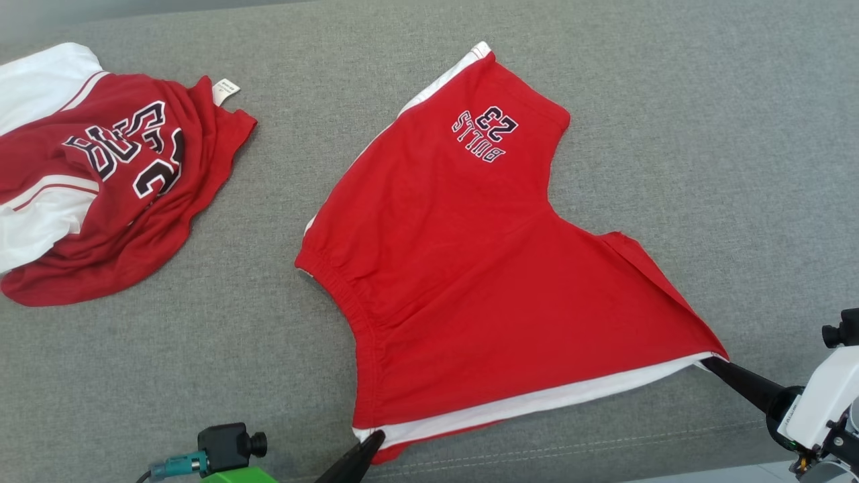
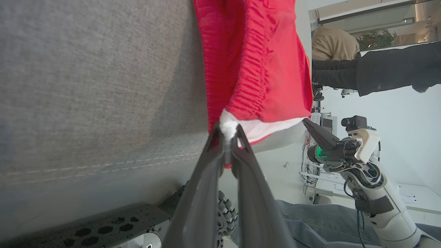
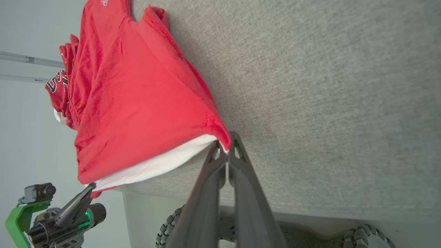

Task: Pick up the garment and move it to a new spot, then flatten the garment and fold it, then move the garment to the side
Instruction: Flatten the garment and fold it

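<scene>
The garment [image 1: 470,268] is a pair of red shorts with white side stripes and a "BULLS 23" print, spread over the grey cushion. Its near white-striped edge is stretched between both grippers and lifted slightly. My left gripper [image 1: 372,439] is shut on the near left corner by the waistband; in the left wrist view the left gripper [image 2: 227,132] pinches bunched white and red cloth of the garment [image 2: 255,62]. My right gripper [image 1: 711,362] is shut on the near right corner, and in the right wrist view the right gripper [image 3: 224,144] clamps the garment [image 3: 137,103] hem.
A second red and white jersey [image 1: 100,168] lies crumpled at the far left of the grey cushion [image 1: 671,100]. The cushion's front seam runs just below the grippers. A person's dark sleeve [image 2: 379,72] and jeans [image 2: 327,224] appear beyond the cushion edge.
</scene>
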